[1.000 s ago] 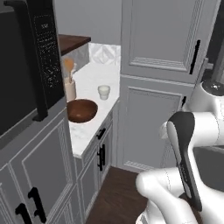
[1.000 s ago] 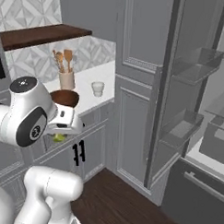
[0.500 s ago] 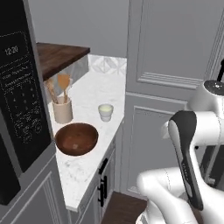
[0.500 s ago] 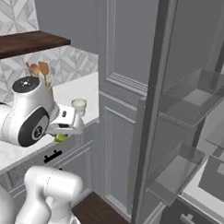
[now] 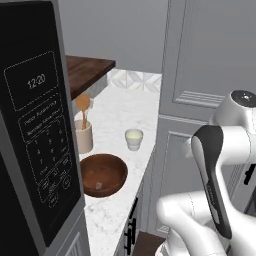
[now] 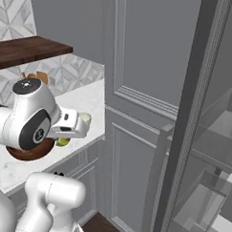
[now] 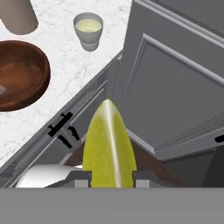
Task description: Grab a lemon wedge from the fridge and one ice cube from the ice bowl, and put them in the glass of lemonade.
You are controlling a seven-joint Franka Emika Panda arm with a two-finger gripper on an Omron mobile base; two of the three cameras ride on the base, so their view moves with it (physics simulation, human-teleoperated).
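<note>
Rolled closer to the marble counter (image 5: 122, 112) over the last second, bringing the glass of lemonade (image 5: 133, 139) and ice bowl (image 5: 102, 174) near. Gripper (image 7: 112, 179) kept holding the lemon wedge (image 7: 109, 144). Had open air ahead toward the glass; ice cube (image 5: 98, 185) lay in the bowl.

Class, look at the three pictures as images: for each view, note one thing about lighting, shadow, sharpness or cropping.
Left base view: even, flat light; the ice bowl has a dim interior. Right base view: the fridge edge is cropped. Hand view: the lemon wedge looms large with a bright streak; the glass of lemonade stays sharp.
</note>
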